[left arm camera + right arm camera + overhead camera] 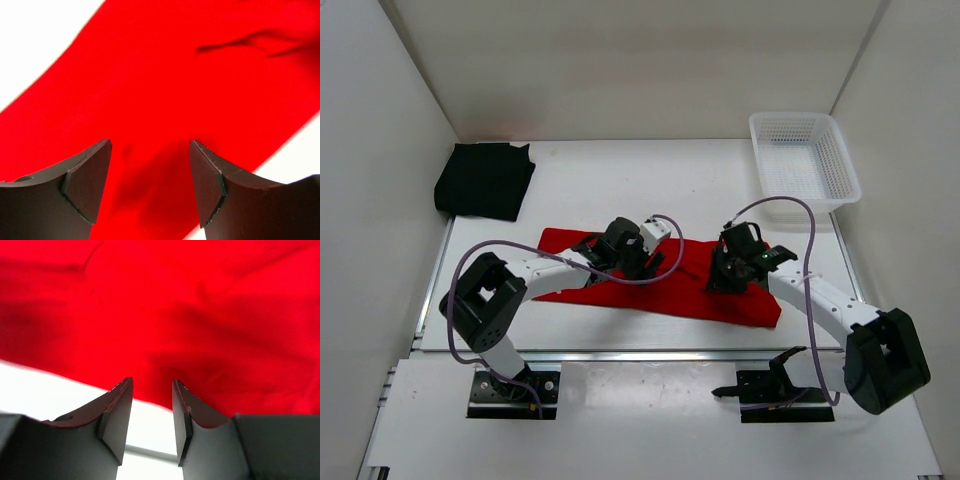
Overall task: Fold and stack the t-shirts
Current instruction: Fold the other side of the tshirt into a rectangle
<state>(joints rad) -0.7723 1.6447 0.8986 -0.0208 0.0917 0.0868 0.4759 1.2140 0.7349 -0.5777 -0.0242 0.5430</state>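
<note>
A red t-shirt (pixel 685 288) lies as a long folded strip across the middle of the table. It fills much of the left wrist view (pixel 165 75) and the upper part of the right wrist view (pixel 200 305). My left gripper (pixel 642 262) hovers over the strip's middle, its jaws open (pixel 150 145) with only cloth beneath them. My right gripper (pixel 722 275) sits over the strip's right part. It is open (pixel 152 381) with nothing between the fingers, and bare table shows in the gap at the cloth's edge. A black t-shirt (pixel 485 180) lies folded at the back left.
A white mesh basket (pixel 803 160) stands at the back right corner. White walls close in the table on the left, back and right. A metal rail (pixel 650 355) runs along the near edge in front of the arm bases.
</note>
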